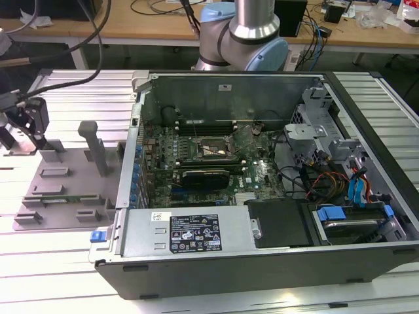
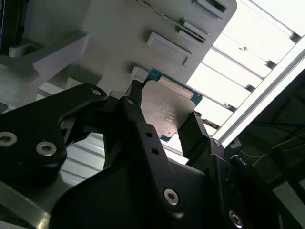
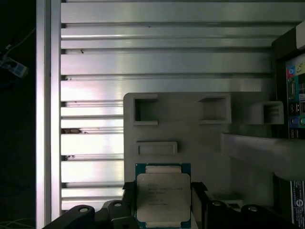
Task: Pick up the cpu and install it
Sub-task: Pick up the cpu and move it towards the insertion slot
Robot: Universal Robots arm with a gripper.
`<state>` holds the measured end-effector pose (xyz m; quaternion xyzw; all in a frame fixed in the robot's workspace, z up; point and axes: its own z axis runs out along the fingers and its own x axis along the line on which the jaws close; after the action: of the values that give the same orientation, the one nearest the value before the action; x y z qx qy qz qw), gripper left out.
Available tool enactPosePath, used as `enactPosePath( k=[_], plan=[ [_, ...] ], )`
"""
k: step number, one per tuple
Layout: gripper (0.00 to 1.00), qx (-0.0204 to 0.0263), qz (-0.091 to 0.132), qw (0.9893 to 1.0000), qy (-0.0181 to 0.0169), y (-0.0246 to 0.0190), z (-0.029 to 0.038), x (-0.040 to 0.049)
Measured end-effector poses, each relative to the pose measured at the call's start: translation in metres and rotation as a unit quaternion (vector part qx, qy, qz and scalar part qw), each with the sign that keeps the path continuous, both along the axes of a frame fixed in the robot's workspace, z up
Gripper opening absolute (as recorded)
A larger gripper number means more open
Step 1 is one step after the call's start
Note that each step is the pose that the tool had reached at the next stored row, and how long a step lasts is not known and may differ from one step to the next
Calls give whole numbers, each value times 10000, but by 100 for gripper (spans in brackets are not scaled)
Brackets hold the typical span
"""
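The cpu [image 3: 163, 188], a flat square chip with a pale silver top and a green rim, sits between my gripper's [image 3: 163, 207] two black fingers [image 3: 127, 192] in both wrist views. The fingers press on two opposite edges of the cpu [image 2: 169, 107]. The gripper [image 2: 165, 130] is shut on it just above the grey plastic tray [image 2: 119, 38]. In the exterior view the gripper [image 1: 27, 139] hangs over the tray's [image 1: 72, 176] end at the exterior view's left. The black socket frame [image 1: 213, 152] lies on the green motherboard inside the open computer case [image 1: 262, 261].
The tray carries raised blocks and an upright grey post [image 1: 91, 145]. Ribbed aluminium table [image 1: 72, 91] surrounds the tray. The case's metal wall [image 1: 134, 157] stands between tray and motherboard. The arm's base [image 1: 242, 36] rises behind the case. Cables and drive bays [image 1: 347, 190] fill the case's right.
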<state>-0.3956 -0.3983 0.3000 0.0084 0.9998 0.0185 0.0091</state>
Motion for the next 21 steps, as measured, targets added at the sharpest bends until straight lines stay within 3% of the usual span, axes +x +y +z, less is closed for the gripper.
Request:
enactPosePath(
  k=[6, 10, 16, 21],
  plan=[
    [55, 0, 0, 10000, 0, 0, 113, 0],
    [55, 0, 0, 10000, 0, 0, 255, 0],
    [55, 0, 0, 10000, 0, 1, 405, 0],
    [55, 0, 0, 10000, 0, 1, 491, 0]
  ],
)
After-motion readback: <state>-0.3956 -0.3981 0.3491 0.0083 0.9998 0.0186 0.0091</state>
